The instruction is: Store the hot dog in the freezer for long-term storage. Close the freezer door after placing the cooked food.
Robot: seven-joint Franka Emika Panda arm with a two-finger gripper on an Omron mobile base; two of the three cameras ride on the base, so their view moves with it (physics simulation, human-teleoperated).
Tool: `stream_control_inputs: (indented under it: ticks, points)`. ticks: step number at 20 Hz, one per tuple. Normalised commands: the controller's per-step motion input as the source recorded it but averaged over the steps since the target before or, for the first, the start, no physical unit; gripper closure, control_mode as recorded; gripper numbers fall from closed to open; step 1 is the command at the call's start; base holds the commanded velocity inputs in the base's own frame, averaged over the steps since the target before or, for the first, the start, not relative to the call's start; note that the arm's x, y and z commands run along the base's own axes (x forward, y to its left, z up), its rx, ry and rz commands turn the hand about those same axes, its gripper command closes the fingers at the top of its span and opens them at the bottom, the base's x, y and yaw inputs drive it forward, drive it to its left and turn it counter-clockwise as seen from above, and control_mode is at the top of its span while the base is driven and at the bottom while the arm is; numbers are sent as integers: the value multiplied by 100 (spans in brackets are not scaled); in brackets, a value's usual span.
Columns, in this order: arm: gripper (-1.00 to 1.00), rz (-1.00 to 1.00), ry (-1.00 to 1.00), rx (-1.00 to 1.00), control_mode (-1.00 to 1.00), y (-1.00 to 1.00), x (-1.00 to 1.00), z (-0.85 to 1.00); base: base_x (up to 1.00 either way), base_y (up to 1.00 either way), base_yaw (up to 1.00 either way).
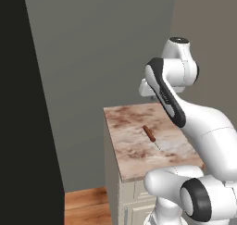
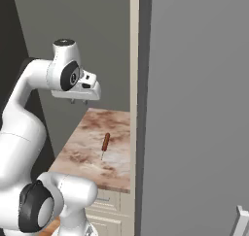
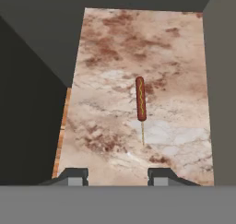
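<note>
You are at the reaching step: the hot dog [image 3: 140, 98] has not been picked up yet, and nothing has gone into the freezer. It lies flat on the marbled bench [image 1: 134, 147], near the middle of the top, with a thin pale stick poking out of one end — the end nearer the bench's front edge. A tall grey panel [image 2: 194, 109] rises just beside the bench on one side.

Your claw [image 3: 118, 174] hangs above the bench, well clear of the hot dog and looking down on it. Its two tips stand part-way open with bare marble between them — it holds nothing and touches nothing.

The next move, as I judge it, calls for lowering the claw over the sausage body, not the stick, with the tips straddling it across its width. The sausage is thin and lies flat, so you will need to come down nearly to the bench before squeezing.
</note>
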Motion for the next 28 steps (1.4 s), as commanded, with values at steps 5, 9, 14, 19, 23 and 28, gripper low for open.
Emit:
stream_control_inputs:
  ticks: [5,9,14,19,23,28]
  points:
    - [-100,0,0,0,-100,-8,0,-14,0,0,0]
    - [-100,0,7,0,-100,-22,2,-36,0,0,0]
    - [-100,0,3,0,-100,-19,5,-52,0,0,0]
    - [-100,0,5,0,-100,-21,1,-63,0,0,0]
    - [-100,0,8,0,-100,-20,1,-66,0,0,0]
    - [-100,0,2,0,-100,-9,10,-61,0,0,0]
